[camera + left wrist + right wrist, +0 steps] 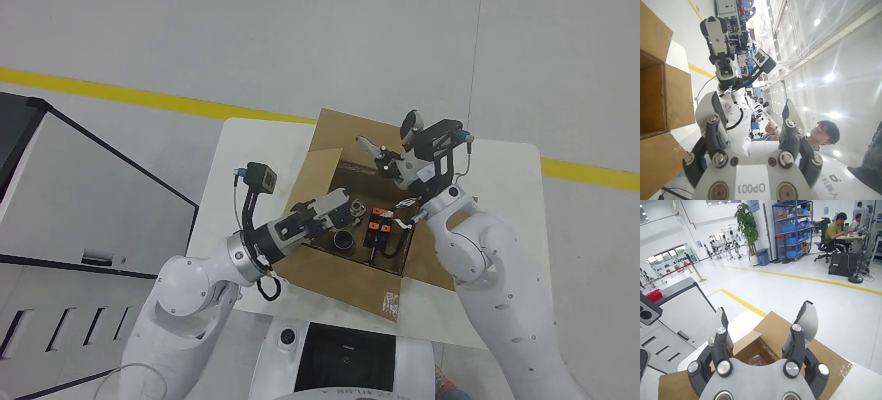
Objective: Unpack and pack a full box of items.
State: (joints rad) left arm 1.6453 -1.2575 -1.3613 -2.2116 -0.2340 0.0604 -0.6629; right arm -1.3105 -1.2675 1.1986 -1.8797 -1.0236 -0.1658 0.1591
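Box [340,135], open in the middle of the tabletop [250,150] with items [378,225] inside, lies under our left gripper [750,103] and right gripper [764,309], both spread wide and empty, so we should lower just one straight onto a single item, clear of the cardboard walls.

**A:** Brown cardboard box [340,272]: open or shut?

**B:** Open. Standing upright on the white table [250,150], flaps [350,135] spread outward (the far one broad and lying nearly flat). Corrugated edges showing along the rim.

**A:** Anything inside?

**B:** Two orange-and-black packs [378,228], lying flat side by side near the middle. Just beside them, toward the front wall, a dark round thing [343,241], too small to tell more. Down in one corner, clear plastic bottles [755,359], partly hidden below the rim.
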